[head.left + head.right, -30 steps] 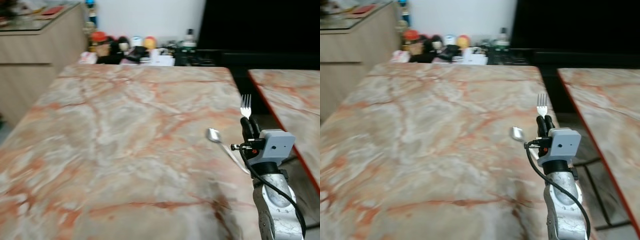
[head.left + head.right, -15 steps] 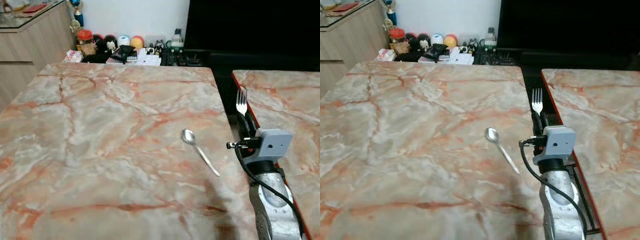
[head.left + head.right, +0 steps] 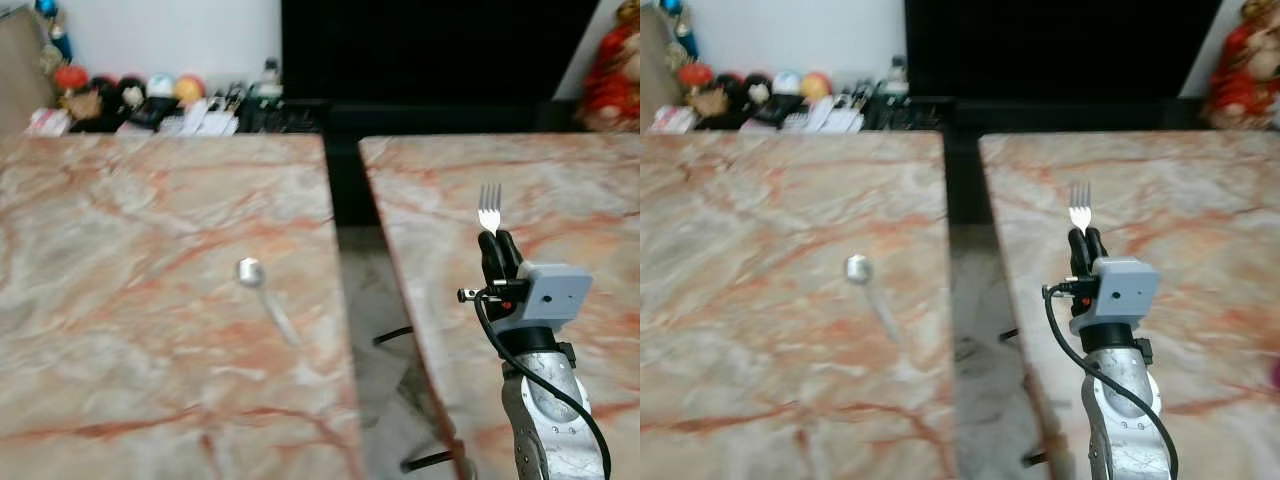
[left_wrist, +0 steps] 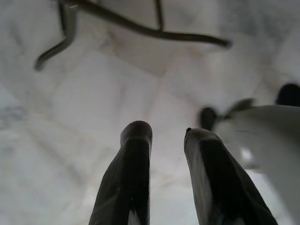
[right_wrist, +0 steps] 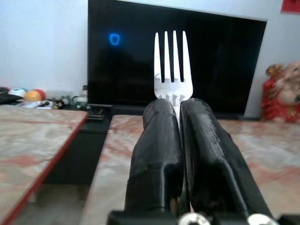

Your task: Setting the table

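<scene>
Right gripper holds a fork upright above the right-hand marble table.

The right gripper point(image 3: 497, 243) is clenched on a silver fork point(image 3: 489, 208), whose tines point up past the black fingertips point(image 5: 161, 110); the arm rises over the right marble table point(image 3: 580, 190). A spoon point(image 3: 262, 293) lies on the left marble table point(image 3: 120, 250), bowl toward the far edge, well apart from the fork. A dark gap with floor runs between the two tables. The left gripper point(image 4: 166, 136) hangs over pale floor with its fingers parted and nothing between them. A black TV screen point(image 5: 206, 61) and a row of small toys point(image 3: 130, 95) stand beyond the tables.
</scene>
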